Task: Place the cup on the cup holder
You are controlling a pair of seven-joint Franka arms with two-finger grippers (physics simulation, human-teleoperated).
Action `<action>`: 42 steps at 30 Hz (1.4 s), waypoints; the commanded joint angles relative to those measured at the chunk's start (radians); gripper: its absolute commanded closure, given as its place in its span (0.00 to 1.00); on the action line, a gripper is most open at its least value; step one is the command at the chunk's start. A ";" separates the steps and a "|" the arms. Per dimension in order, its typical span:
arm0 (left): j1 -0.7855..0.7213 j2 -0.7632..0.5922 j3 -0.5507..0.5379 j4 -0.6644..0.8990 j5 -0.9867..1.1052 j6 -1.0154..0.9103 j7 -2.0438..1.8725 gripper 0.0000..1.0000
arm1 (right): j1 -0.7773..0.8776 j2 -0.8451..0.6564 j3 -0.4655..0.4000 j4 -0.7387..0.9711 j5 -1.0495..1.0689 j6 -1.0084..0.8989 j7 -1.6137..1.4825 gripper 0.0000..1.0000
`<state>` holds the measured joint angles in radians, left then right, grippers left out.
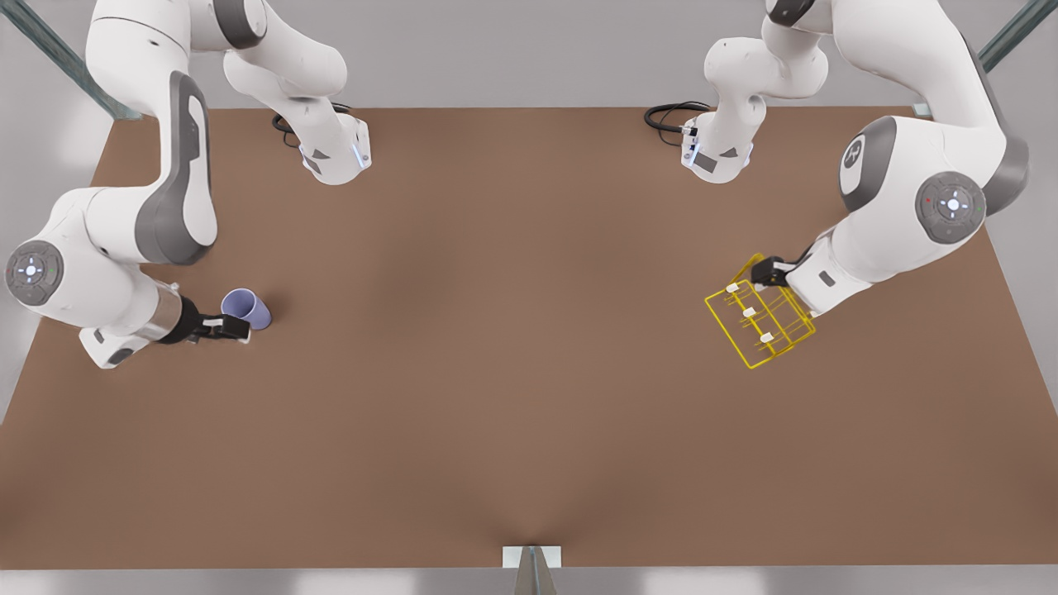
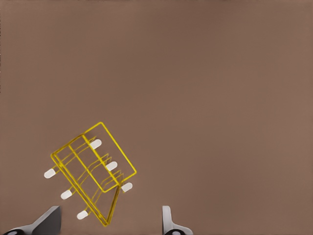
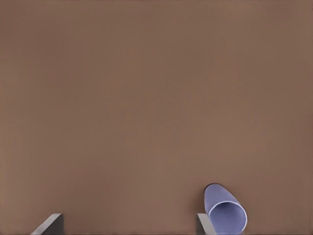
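White arms, grey joints, black cables

Brown table (image 1: 529,347): cup (image 1: 248,309) upright; cup holder (image 1: 760,323).

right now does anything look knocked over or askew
The cup stands upright on the table, open mouth showing, beside the right tool. The cup holder sits at an angle near the left tool.

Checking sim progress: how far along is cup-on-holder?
Nothing done yet. The cup stands upright on the table, far from the cup holder. In hand: the right hand is open beside the cup, the left hand open at the holder. Left: grasp, carry, place.
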<state>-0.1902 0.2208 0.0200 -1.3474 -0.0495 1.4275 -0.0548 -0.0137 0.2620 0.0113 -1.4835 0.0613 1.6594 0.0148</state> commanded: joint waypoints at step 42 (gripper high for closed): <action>-0.012 -0.020 -0.101 -0.013 -0.036 -0.182 -0.089 0.00 | -0.238 -0.095 0.038 -0.774 -0.040 0.620 -0.121 0.00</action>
<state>-0.2015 0.2037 -0.0802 -1.3615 -0.0917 1.2625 -0.1336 -0.2553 0.1669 0.0490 -2.2514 0.0262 2.2575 -0.0314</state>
